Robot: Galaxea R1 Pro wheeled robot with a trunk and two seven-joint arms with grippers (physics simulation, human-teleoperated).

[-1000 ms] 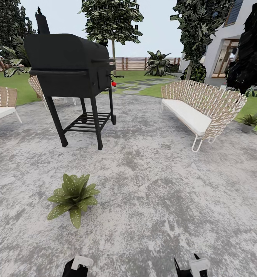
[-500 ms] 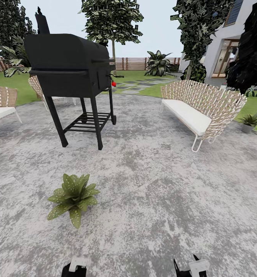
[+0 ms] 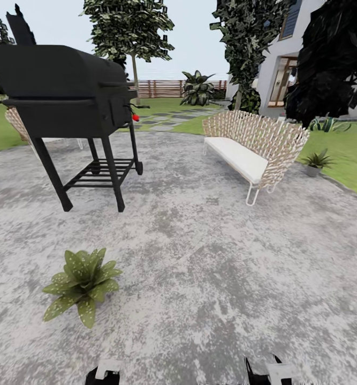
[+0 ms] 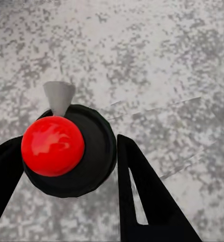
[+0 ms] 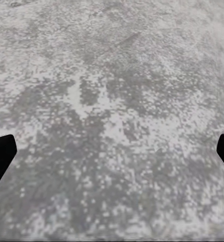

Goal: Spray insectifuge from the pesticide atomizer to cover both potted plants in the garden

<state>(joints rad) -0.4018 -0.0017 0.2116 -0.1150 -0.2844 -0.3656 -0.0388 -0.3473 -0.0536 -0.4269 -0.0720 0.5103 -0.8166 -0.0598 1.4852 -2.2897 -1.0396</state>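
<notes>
Grey paved patio (image 3: 210, 278), potted plant (image 3: 79, 283) ahead; left gripper holding the atomizer, right gripper spread wide, gripping nothing

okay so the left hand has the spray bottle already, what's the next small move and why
Probably keep turning the base to head for a plant with the atomizer. One potted plant sits on the patio ahead to the left, and the left gripper holds the atomizer while the right gripper is open and holds nothing, so spraying comes next.

Flat, even daylight under a pale sky (image 3: 199, 32); shadows are faint. The paving (image 3: 210, 256) looks mottled and grainy in both wrist views. A red ball (image 4: 53, 146) carries a soft glare.
</notes>
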